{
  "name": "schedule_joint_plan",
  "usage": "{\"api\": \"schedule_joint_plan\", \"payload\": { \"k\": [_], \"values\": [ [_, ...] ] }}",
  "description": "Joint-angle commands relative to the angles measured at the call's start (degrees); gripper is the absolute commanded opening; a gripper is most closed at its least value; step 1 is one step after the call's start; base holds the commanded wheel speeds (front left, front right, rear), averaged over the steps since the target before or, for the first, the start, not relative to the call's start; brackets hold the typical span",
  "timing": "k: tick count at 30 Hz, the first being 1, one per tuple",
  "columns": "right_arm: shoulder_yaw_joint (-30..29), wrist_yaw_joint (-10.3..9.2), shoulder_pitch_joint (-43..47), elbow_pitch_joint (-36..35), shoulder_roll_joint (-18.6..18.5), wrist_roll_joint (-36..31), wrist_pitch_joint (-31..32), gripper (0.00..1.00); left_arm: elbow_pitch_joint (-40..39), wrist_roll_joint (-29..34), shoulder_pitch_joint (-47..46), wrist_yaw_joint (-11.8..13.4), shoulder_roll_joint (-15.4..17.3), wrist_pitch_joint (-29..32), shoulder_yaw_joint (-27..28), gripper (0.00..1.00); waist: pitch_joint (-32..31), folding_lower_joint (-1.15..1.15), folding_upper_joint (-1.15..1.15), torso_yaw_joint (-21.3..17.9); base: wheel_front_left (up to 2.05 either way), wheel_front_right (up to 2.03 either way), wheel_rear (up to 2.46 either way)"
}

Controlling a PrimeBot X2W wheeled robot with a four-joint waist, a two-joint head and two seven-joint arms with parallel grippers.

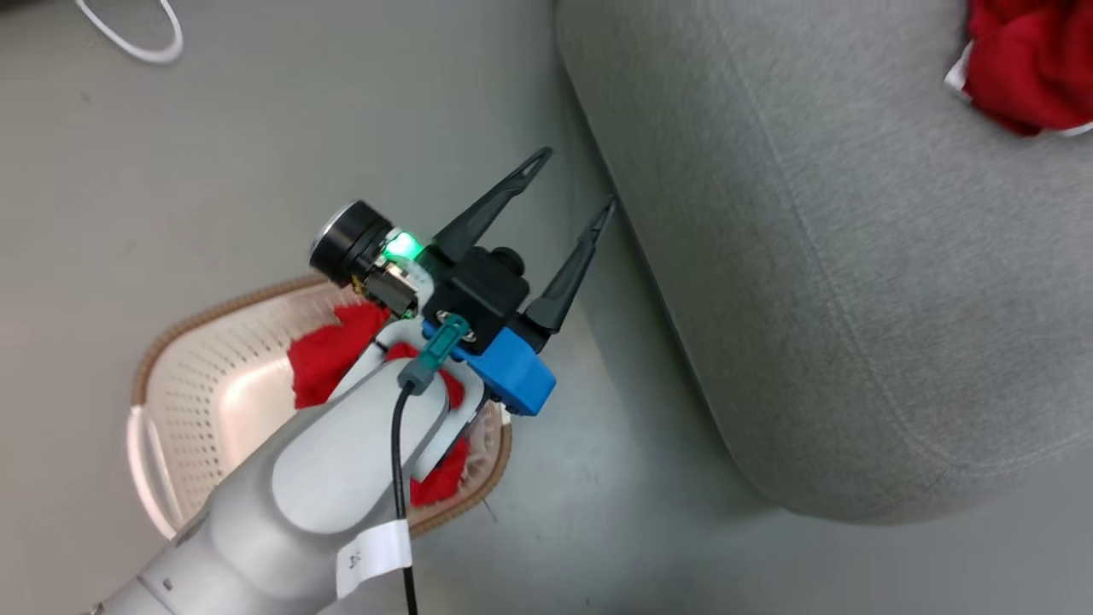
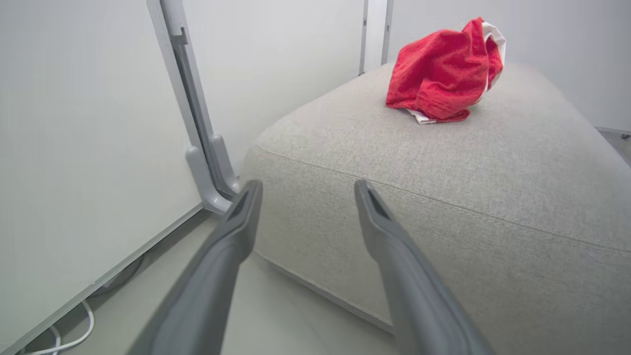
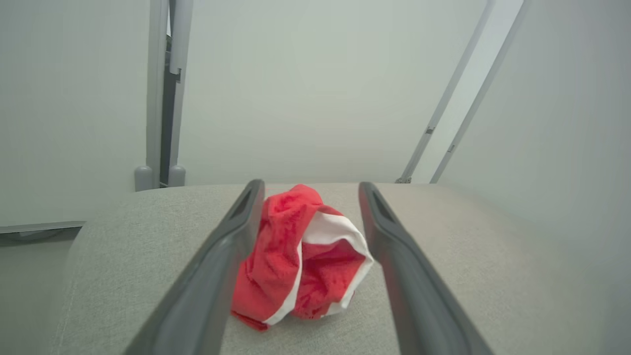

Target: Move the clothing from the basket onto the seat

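The cream basket [image 1: 205, 384] with its brown rim stands on the floor at the lower left. One red garment [image 1: 329, 354] lies inside it, partly hidden by my left arm. My left gripper [image 1: 576, 178] hovers open and empty above the basket's far rim, its fingers pointing at the grey seat [image 1: 837, 299]. In the left wrist view that gripper [image 2: 308, 185] faces the seat's side [image 2: 443, 172]. A second red garment with white trim [image 1: 1025, 60] [image 2: 438, 74] lies crumpled on the seat. My right gripper [image 3: 311, 184] is open, and this garment [image 3: 296, 261] shows between its fingers on the cushion [image 3: 123, 256].
A white cable [image 1: 141, 47] loops on the grey floor at the top left. A strip of bare floor [image 1: 598, 478] separates basket and seat. Pale wall panels with a grey post [image 2: 202, 138] stand behind the seat, with a cable [image 2: 74, 330] at the wall's base.
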Motion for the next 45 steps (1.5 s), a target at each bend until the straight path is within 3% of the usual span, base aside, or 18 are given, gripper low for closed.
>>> {"api": "schedule_joint_plan", "payload": {
  "k": [1, 8, 22, 31, 45],
  "values": [
    [0.4, 0.01, 1.0, -0.3, 0.5, 0.0, -0.1, 1.0, -0.3, 0.0, 0.6, 0.4, 0.0, -0.3, 0.5, 1.0, -4.5, 0.0, 0.0, 1.2, 0.0, 0.0, 0.0],
    [9.8, 0.01, 4.9, -3.6, 1.7, 0.6, -0.1, 1.0, -4.3, 0.8, 7.5, 2.2, -1.0, -0.3, 10.3, 1.0, -11.5, 0.0, 0.0, 5.4, 0.0, 0.0, 0.0],
    [27.3, 0.01, 7.7, -1.5, 4.3, 3.6, -0.1, 1.0, -7.7, 5.7, 23.4, 1.1, -3.1, -0.3, 31.2, 1.0, -22.5, 0.0, 0.0, 12.0, 0.0, 0.0, 0.0],
    [26.5, 0.01, 14.7, -1.9, 7.4, 4.4, -0.1, 1.0, -8.4, 9.4, 33.4, -1.7, -5.6, -0.3, 40.2, 1.0, -27.2, 0.0, 0.0, 14.8, 0.0, 0.0, 0.0],
    [22.2, 0.01, 25.2, -2.2, 11.2, 4.2, -0.1, 1.0, -8.2, 13.5, 41.6, -6.3, -9.2, -0.3, 46.9, 1.0, -30.7, 0.0, 0.0, 15.8, 0.0, 0.0, 0.0]
  ]
}}
